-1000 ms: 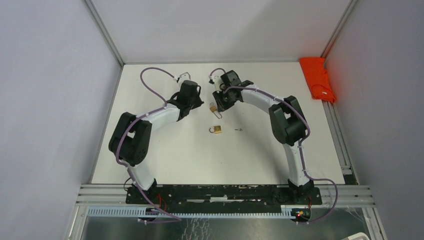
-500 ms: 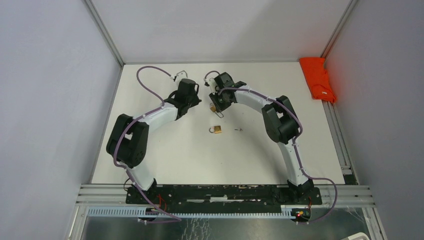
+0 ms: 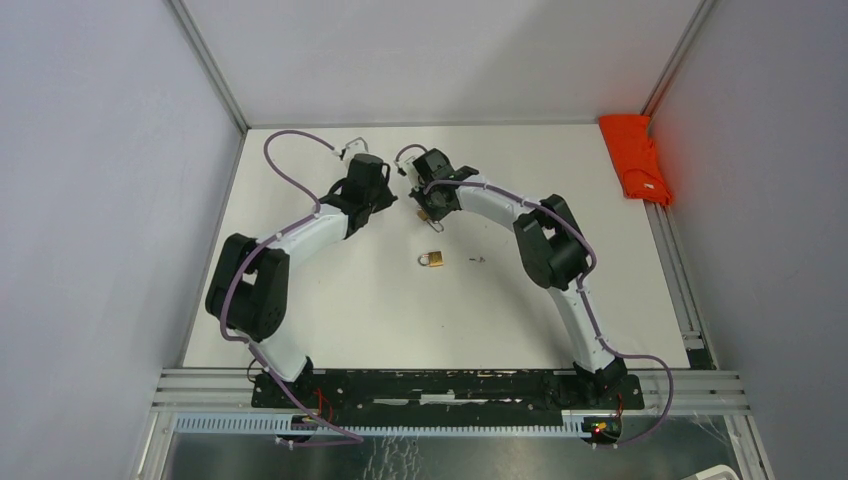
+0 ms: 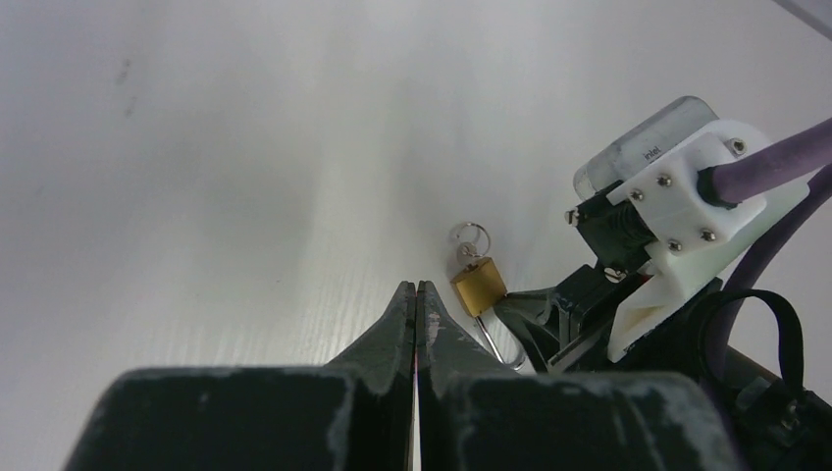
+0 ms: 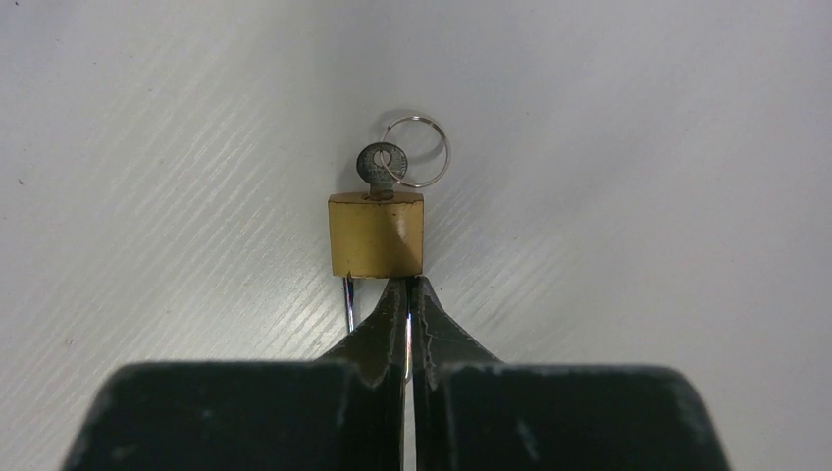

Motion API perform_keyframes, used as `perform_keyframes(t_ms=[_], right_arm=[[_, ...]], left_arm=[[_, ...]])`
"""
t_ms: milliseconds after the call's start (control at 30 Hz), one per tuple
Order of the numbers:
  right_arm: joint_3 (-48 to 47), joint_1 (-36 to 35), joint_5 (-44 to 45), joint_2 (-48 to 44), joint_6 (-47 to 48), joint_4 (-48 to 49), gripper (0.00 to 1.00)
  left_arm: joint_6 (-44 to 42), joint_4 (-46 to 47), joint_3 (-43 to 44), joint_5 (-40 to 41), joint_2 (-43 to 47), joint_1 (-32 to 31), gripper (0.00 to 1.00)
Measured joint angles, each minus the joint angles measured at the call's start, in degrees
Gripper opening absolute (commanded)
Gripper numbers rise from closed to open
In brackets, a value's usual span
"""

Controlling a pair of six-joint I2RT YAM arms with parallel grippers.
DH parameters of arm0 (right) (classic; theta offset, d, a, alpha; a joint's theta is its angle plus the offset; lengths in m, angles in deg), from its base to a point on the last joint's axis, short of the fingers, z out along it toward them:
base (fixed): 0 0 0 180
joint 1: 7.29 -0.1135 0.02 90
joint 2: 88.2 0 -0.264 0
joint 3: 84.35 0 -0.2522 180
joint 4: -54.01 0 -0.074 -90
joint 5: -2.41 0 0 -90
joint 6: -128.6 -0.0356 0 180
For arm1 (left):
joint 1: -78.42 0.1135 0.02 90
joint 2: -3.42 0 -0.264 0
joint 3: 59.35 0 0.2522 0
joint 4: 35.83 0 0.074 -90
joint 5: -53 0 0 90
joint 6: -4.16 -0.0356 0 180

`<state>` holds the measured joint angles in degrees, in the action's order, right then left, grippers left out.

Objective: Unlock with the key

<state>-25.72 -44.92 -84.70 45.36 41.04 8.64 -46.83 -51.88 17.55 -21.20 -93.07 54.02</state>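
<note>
Your right gripper (image 5: 407, 287) has just closed, apparently pinching a shackle leg of the small brass padlock (image 5: 376, 234), which lies on the white table (image 5: 638, 118) with the silver key (image 5: 380, 165) inserted. With the padlock anchored, turn the key using your left gripper (image 4: 416, 290), now pressed together and empty.

The padlock (image 5: 376, 235) shows one thin leg and the curved end of its shackle (image 5: 347, 302); the rest disappears behind the right gripper (image 5: 407, 289) (closed tight there). From above, the speck (image 3: 477, 259) beside the second padlock (image 3: 432, 259) is too small to identify.
</note>
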Motion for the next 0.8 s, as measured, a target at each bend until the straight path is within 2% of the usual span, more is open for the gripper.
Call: perform_keyframes(t_ms=[133, 367, 500, 800], right_arm=[[2.6, 0.4, -1.4, -1.6, -0.3, 1.7, 0.00], [8.3, 3.5, -10.2, -5.6, -3.2, 3.8, 0.00], [12.0, 4.8, -13.8, -9.5, -4.3, 6.1, 0.00], [13.3, 4.7, -18.3, -13.4, -4.9, 11.1, 0.00]], left_arm=[[0.4, 1.7, -0.3, -6.6, -0.8, 2.0, 0.03], [2.1, 8.7, -1.9, -22.5, -7.2, 7.8, 0.12], [2.6, 10.5, -1.8, -29.8, -10.6, 7.6, 0.21], [4.5, 15.3, -0.8, -40.2, -13.3, 7.1, 0.30]])
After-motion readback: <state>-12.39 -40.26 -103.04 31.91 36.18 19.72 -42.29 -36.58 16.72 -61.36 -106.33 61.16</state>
